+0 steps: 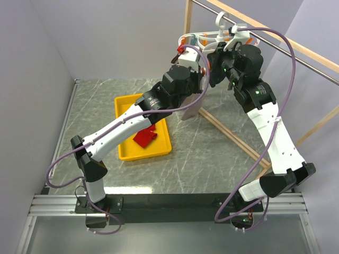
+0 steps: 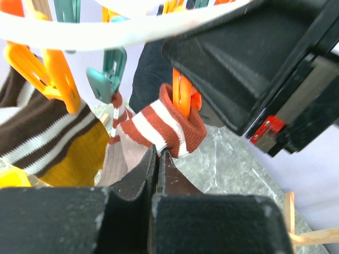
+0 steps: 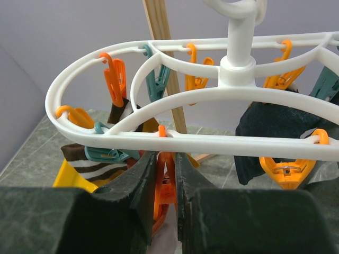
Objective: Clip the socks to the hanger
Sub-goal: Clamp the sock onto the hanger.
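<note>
i find the white plastic oval double-ring hanger (image 3: 175, 140) hooked on the wooden frame with metal rod (image 1: 233, 138) at the far right of the grey marbled table (image 1: 201, 164), with both arms reaching up to it. the right tool (image 3: 163, 159) is clamped on an orange plastic clip (image 3: 165, 185) hanging from the hanger's near ring, and its two fingers (image 3: 139, 182) sit tight against either side of the clip. the left tool (image 2: 158, 154) is pressed together, its tips pinching a grey-beige sock with a rust-red and white striped cuff (image 2: 159, 127). the cuff is held against the lower end of that clip and wraps partly around it. i cannot tell whether the clip has bitten on the fabric. in the left wrist view, a mustard yellow sock with a brown and white striped cuff (image 2: 63, 143) hangs from another orange clip (image 2: 55, 74), with a teal clip (image 2: 108, 74) between the two socks. a dark navy sock (image 3: 275, 124) hangs under the right part of the hanger. a red sock (image 1: 145, 136) lies in a yellow plastic tray (image 1: 143, 154) on the table, well apart from the hanger.
</note>
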You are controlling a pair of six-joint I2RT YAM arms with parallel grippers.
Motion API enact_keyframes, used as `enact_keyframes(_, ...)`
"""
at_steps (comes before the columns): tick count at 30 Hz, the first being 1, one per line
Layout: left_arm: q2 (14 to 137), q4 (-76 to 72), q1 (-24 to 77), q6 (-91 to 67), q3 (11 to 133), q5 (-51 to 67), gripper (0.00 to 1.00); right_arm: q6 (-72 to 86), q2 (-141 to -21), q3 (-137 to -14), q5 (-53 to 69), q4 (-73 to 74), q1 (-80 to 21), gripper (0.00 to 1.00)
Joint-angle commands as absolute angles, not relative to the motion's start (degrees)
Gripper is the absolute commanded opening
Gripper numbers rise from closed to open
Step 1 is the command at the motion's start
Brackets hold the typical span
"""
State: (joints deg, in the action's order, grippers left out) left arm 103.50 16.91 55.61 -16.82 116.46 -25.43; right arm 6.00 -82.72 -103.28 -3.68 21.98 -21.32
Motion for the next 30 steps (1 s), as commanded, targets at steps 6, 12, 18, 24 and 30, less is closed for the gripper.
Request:
enact_keyframes(6,100.7,12.4,56.0,-17.7,117.2,-24.7,0.01,7.6,-79.9,-102.7,-7.6,19.2,-21.8,0.0)
enact_keyframes(12,101.3,12.4,56.2,-18.3,116.5,-24.3,0.01,14.1,-80.3,-104.5,-9.4,20.9,-21.7,0.0)
enact_keyframes(18,100.4,10.0,56.5,-19.1,114.5,-24.8,0.01,20.5,-79.7,-103.9,-10.5,21.0,-21.7,0.0)
enact_keyframes(24,99.9,8.3,56.5,-19.1,113.6,-25.7,0.01,21.4,-79.9,-104.9,-9.2,21.8,-21.7,0.0)
enact_keyframes(30,97.2,4.6,56.4,-19.3,111.2,-25.0,0.01,21.4,-78.2,-102.0,-8.3,20.0,-21.7,0.0)
